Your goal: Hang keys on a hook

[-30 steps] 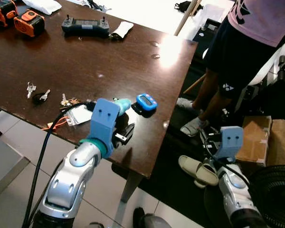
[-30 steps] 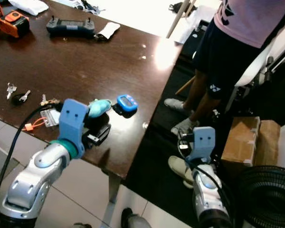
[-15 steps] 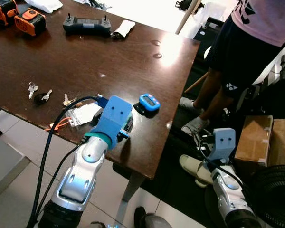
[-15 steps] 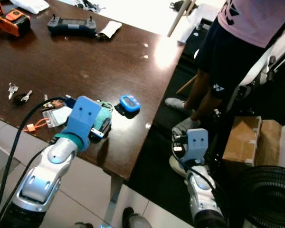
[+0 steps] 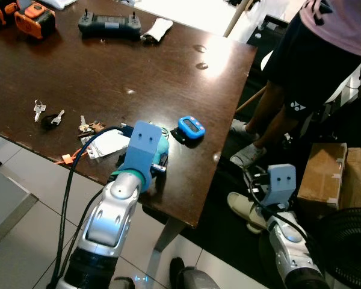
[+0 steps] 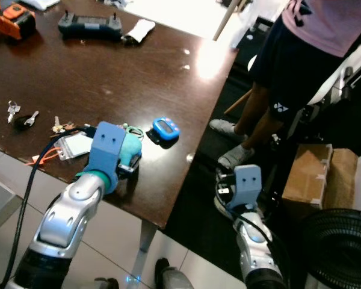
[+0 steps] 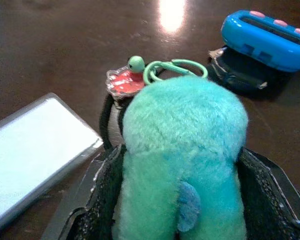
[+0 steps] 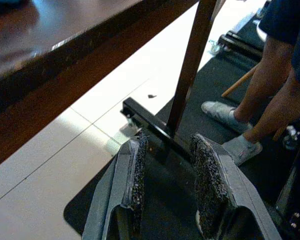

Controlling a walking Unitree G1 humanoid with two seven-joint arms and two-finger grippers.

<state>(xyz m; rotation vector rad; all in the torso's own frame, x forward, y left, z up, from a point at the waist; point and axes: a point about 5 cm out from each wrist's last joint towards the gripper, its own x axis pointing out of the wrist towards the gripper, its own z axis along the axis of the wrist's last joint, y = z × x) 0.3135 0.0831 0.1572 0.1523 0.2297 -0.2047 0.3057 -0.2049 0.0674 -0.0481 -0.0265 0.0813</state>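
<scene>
— Left gripper (image 7: 182,200)?
— Clamped on the teal plush keychain (image 7: 182,150), low over the dark table (image 5: 138,66) near its front edge.
— Around it?
— Green carabiner (image 7: 175,67) and red charm (image 7: 122,80) just past the fingertips; blue timer (image 7: 265,32) further ahead to one side; clear card sleeve (image 7: 35,145) beside the other.
— Right gripper (image 8: 167,170)?
— Hanging below table height, fingers (image 8: 207,180) apart, gripping nothing. Person's legs (image 8: 270,100) beyond.
</scene>
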